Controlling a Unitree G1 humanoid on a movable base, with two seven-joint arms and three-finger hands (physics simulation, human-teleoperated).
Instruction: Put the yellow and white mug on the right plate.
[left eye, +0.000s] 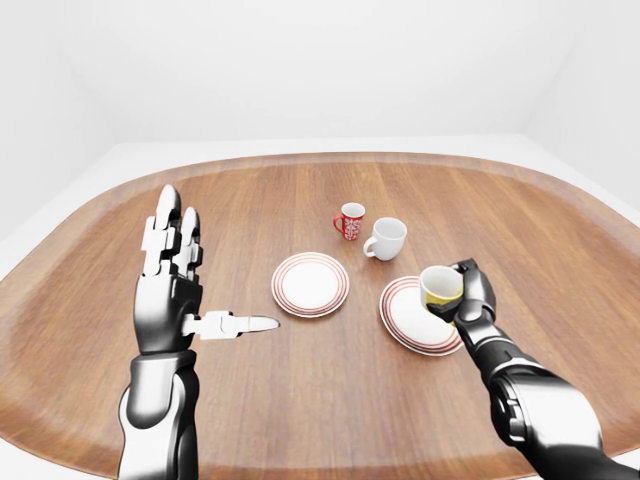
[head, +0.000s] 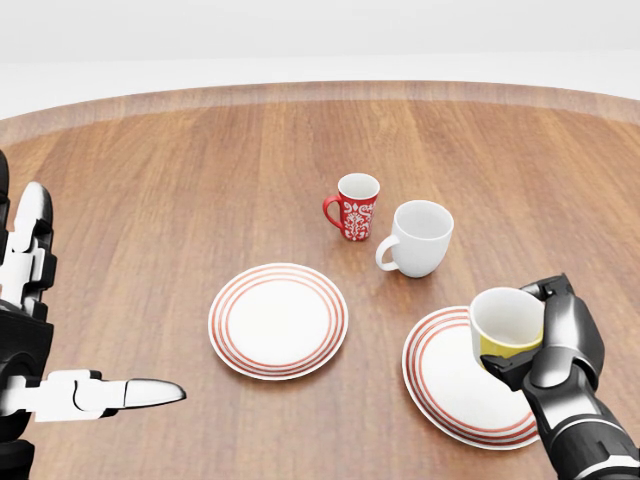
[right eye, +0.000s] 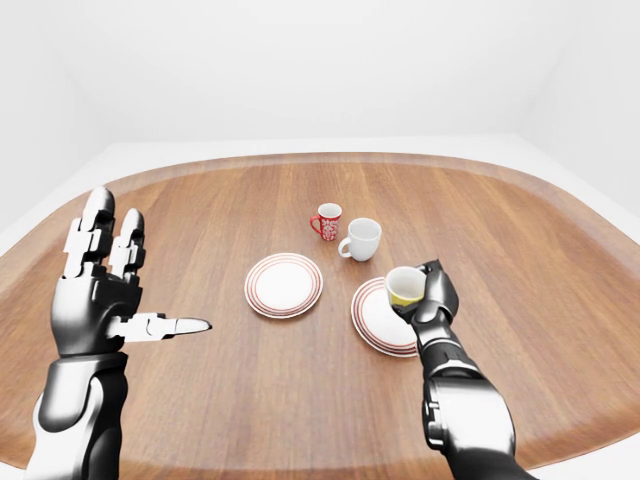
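right hand (head: 540, 345): mine, fingers wrapped round the yellow and white mug (head: 507, 325), firm grip, wrist coming in from the bottom right of the head view.
mug: upright, mouth up, white inside, yellow band low on the body. Held in my grip above the right edge of the plate. Can't tell if its base touches the plate; looks lifted clear.
right plate (head: 445, 385): directly under and to the left of my right hand, red rings, most of it bare. This is the target.
left hand (left eye: 170, 290): spread wide, fingers up, thumb pointing sideways, holding nothing, well apart from everything.
other plate (head: 278, 320): well to the left of my right hand, nothing on it, not involved.
white mug (head: 418, 238): beyond my right hand, near the far rim of the target plate, apart from it.
red mug (head: 355, 206): just beside the white one, further left.
table (head: 180, 180): wood, carries all of it.
done: pickup and carry; mug is over the plate.
left: nudge it toward the plate centre, lower until the base seats, let go, pull the hand away.
risk: my guess is an off-centre drop near the rim could tip it.
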